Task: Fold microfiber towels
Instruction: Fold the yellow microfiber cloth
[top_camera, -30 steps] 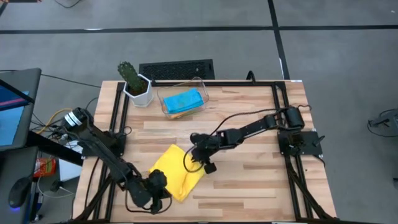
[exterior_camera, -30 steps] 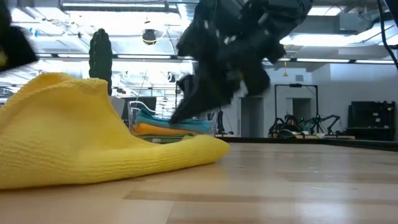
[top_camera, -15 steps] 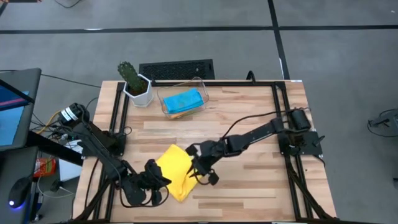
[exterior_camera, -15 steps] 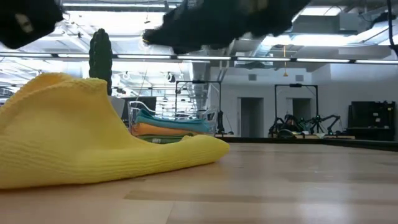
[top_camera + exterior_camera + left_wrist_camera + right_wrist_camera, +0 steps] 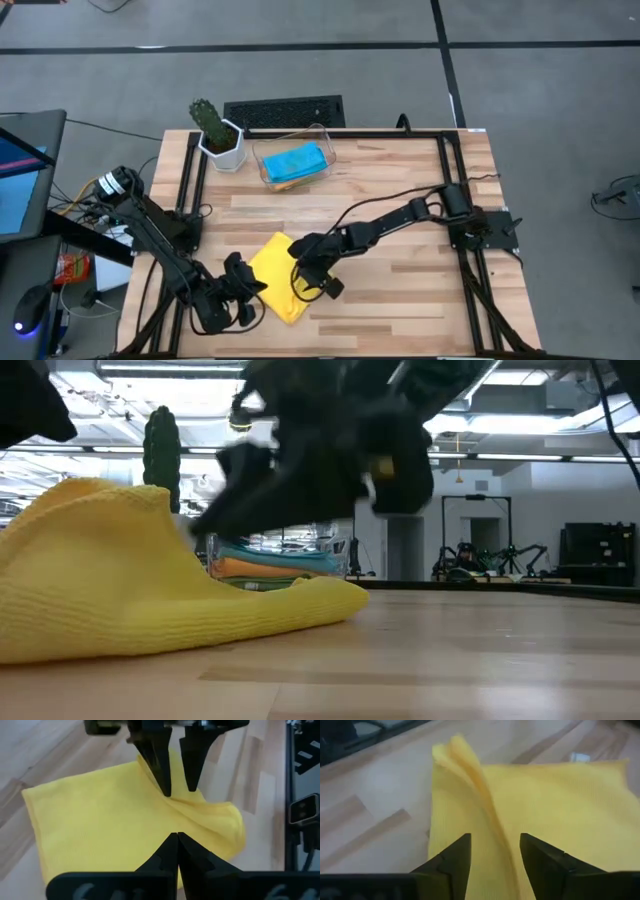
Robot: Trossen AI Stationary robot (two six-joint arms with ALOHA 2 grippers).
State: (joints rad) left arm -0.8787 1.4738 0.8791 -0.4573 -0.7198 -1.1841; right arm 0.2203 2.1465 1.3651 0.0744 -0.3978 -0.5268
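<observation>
Yellow towel at risk of bunching as pincers close in

Yellow towel (image 5: 277,283) lies rumpled near the 6 o'clock edge of the desk (image 5: 400,200), one ridge of cloth standing up across it, with both arms at work over it. The left pincer (image 5: 240,292) sits at the towel's 9 o'clock side, fingers pressed together; whether a corner is caught between them cannot be told. The right pincer (image 5: 312,283) hangs over the 3 o'clock edge with its fingers apart, straddling the raised ridge. Three folded towels (image 5: 294,162) already rest in the clear bin (image 5: 268,176) toward 12 o'clock, beside a potted cactus (image 5: 214,132).

The danger, on this showing, is a poor bite: closing on the ridge could gather two layers instead of one edge, leaving the fold lopsided. A pull against the left pincer might also drag the whole cloth across the wood rather than turn it over.
</observation>
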